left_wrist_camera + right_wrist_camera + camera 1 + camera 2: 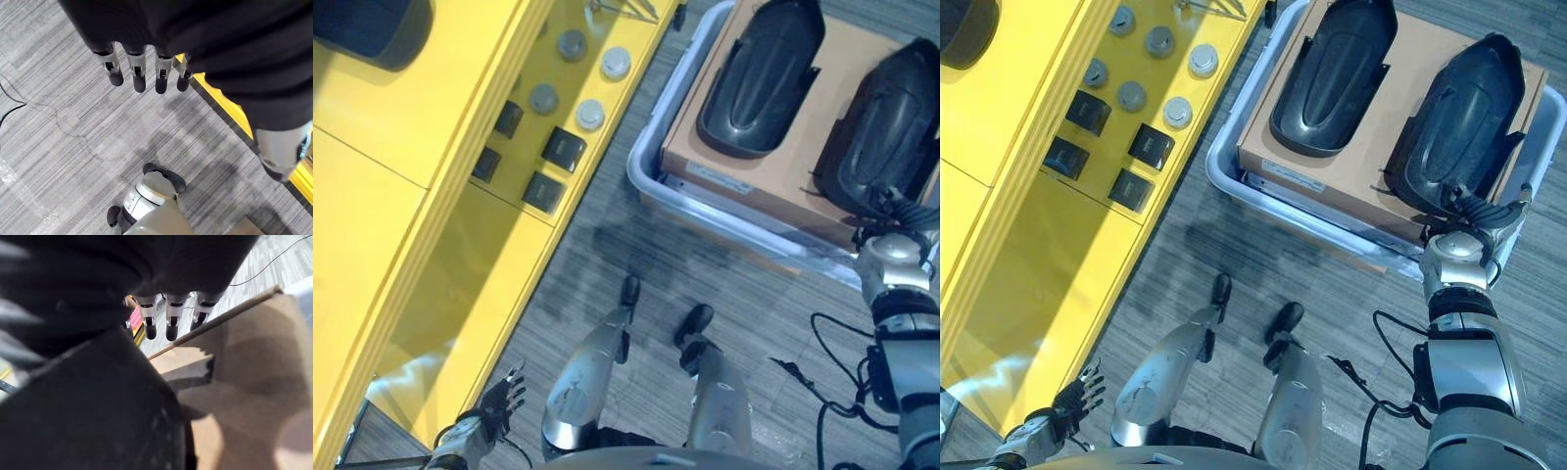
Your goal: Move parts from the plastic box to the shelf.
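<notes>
A pale plastic box (1224, 166) stands on the floor at the upper right, holding a cardboard box (1408, 88). Two large black moulded parts lie on the cardboard box, one on the left (1332, 73) and one on the right (1459, 117). My right hand (1471, 210) rests at the near end of the right part, its thumb above the part (98, 406), its fingers below it. My left hand (501, 399) hangs low beside the yellow shelf (372, 225), fingers (137, 73) relaxed and holding nothing.
The yellow shelf runs along the left side and holds several small black blocks (564, 149) and grey round discs (590, 115). A strip of grey carpet (607, 245) lies between the shelf and the box.
</notes>
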